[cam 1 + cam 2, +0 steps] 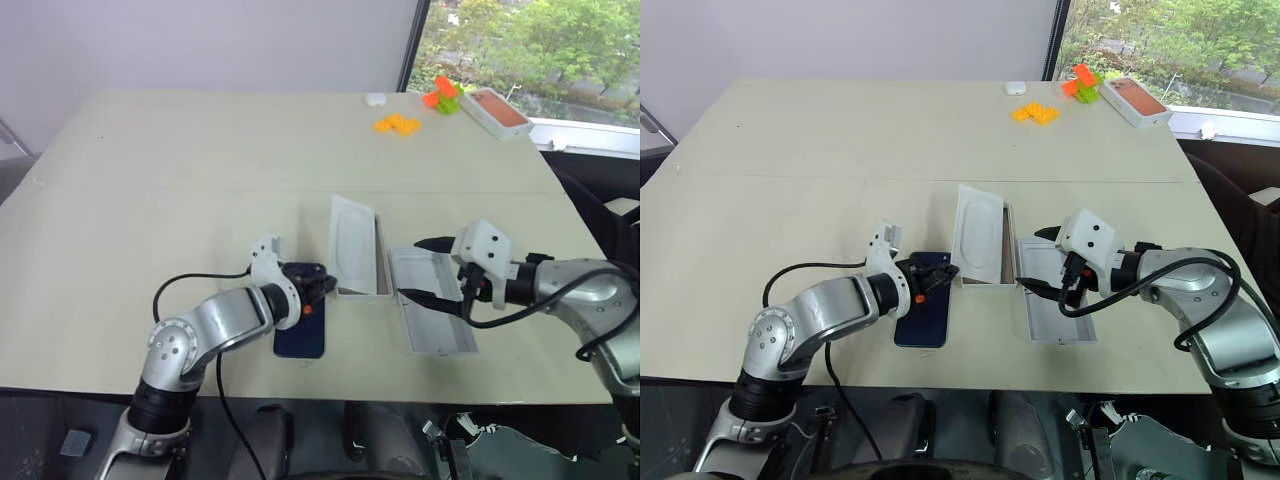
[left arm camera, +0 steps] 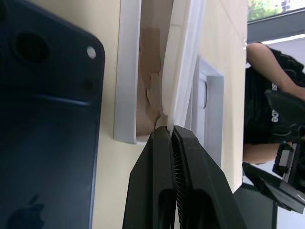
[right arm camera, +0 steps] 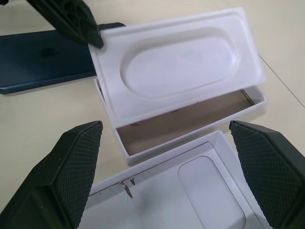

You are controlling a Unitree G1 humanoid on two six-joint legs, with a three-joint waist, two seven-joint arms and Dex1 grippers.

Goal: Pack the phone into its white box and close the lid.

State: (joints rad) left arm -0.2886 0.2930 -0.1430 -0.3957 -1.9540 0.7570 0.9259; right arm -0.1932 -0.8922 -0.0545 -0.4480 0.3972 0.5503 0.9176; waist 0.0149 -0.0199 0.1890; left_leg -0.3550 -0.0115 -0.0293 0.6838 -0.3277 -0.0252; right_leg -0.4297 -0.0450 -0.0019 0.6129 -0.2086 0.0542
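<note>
Left hand (image 1: pixel 318 291) pinches the thin white oval-recessed insert (image 3: pixel 178 59); right hand (image 1: pixel 425 268) spread.

- A wide pale beige table (image 1: pixel 200 160) takes up most of the scene, with a thin seam (image 1: pixel 250 188) running across its middle.
- A plain light wall (image 1: pixel 200 45) stands behind the table, from ten to twelve o'clock.
- A window (image 1: pixel 520 40) sits at about one o'clock, with a dark frame (image 1: pixel 414 45) on its near side and a white sill (image 1: pixel 590 130).
- Green trees (image 1: pixel 1170 35) show outside, and soft daylight falls over the tabletop.
- Dark floor (image 1: pixel 60 415) lies below the table's near edge, at seven o'clock.
</note>
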